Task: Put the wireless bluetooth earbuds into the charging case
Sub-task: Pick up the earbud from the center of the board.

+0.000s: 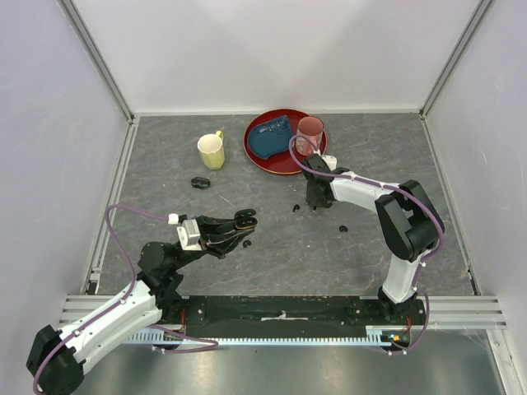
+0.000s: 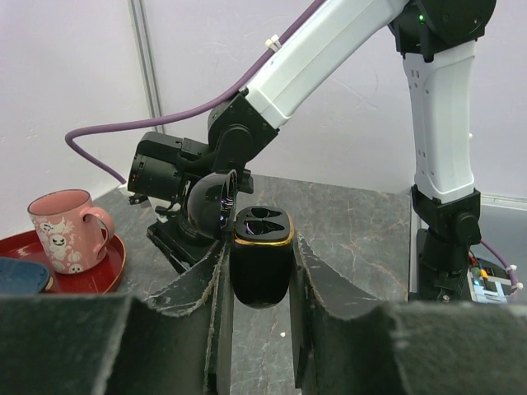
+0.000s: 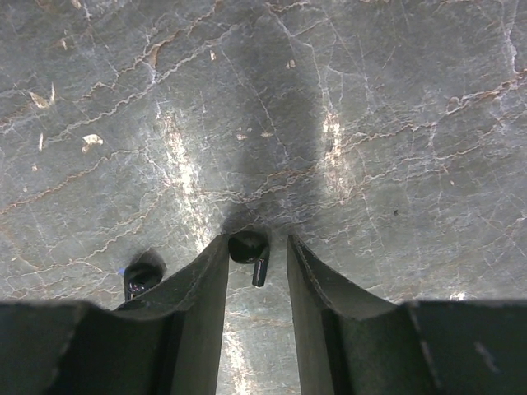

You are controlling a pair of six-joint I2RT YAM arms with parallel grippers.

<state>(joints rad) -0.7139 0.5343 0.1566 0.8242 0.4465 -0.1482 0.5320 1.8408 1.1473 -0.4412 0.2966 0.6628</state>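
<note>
My left gripper [image 2: 260, 247] is shut on the open black charging case [image 2: 262, 267], which has a gold rim and a raised lid [image 2: 210, 202]; both its sockets look empty. In the top view this gripper [image 1: 243, 220] holds the case above the table's middle left. My right gripper [image 3: 257, 243] points down at the table, open, with one black earbud [image 3: 247, 247] between its fingers, against the left finger and apart from the right one. A second earbud [image 3: 142, 278] lies just outside the left finger. From above, the right gripper [image 1: 315, 204] has an earbud [image 1: 294, 207] beside it and another [image 1: 342, 228] lying to its right.
A closed black oval case [image 1: 200, 183] lies left of centre. At the back stand a yellow mug [image 1: 212, 151] and a red plate [image 1: 257, 156] bearing a pink mug [image 1: 310, 134] and a blue item [image 1: 270, 138]. A small dark piece [image 1: 247, 243] lies under the left gripper.
</note>
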